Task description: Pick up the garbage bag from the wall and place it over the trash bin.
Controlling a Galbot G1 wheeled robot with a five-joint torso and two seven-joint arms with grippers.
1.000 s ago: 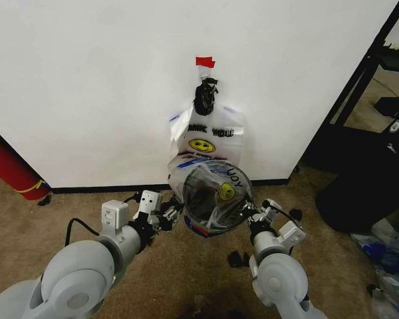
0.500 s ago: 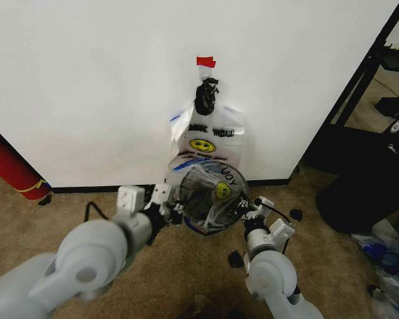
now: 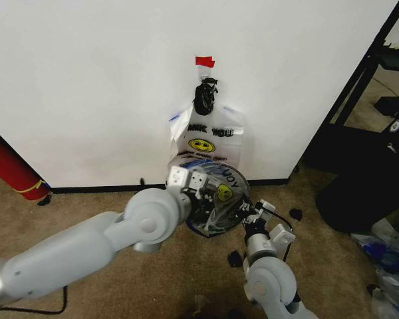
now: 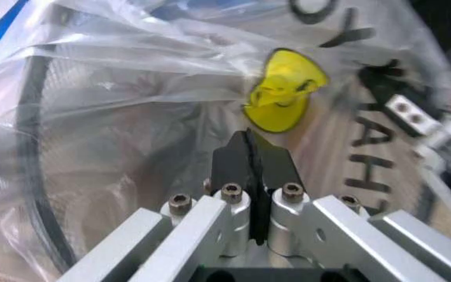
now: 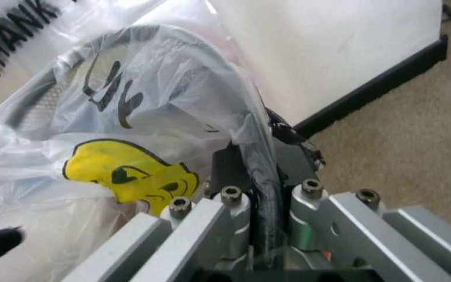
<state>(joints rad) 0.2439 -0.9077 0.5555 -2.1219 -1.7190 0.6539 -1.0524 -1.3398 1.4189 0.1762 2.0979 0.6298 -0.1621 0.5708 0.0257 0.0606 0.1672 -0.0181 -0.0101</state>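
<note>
The garbage bag (image 3: 230, 181) lies draped over the round black trash bin (image 3: 208, 232), which stands on the carpet against the white wall (image 3: 86, 80). Its yellow smiley (image 4: 283, 94) sags into the opening. More bags of the same kind (image 3: 209, 136) hang from the hook (image 3: 205, 94) under a bit of red tape (image 3: 204, 61). My left gripper (image 3: 201, 196) hangs over the bin's opening, its black fingertips (image 4: 249, 158) pressed together with nothing visibly between them. My right gripper (image 3: 245, 211) is at the bin's right rim, shut on the bag's film (image 5: 253, 147) where it crosses the rim.
A red cylinder (image 3: 10, 166) leans at the far left by the baseboard. A black shelf frame (image 3: 359, 86) and a big black bag (image 3: 366, 179) stand to the right, with loose plastic (image 3: 392, 259) beyond. Small black scraps (image 3: 236, 258) lie on the carpet near the bin.
My left arm has swung from the bin's left side across, bringing its gripper over the bin's opening. The right gripper has stayed at the right rim.
</note>
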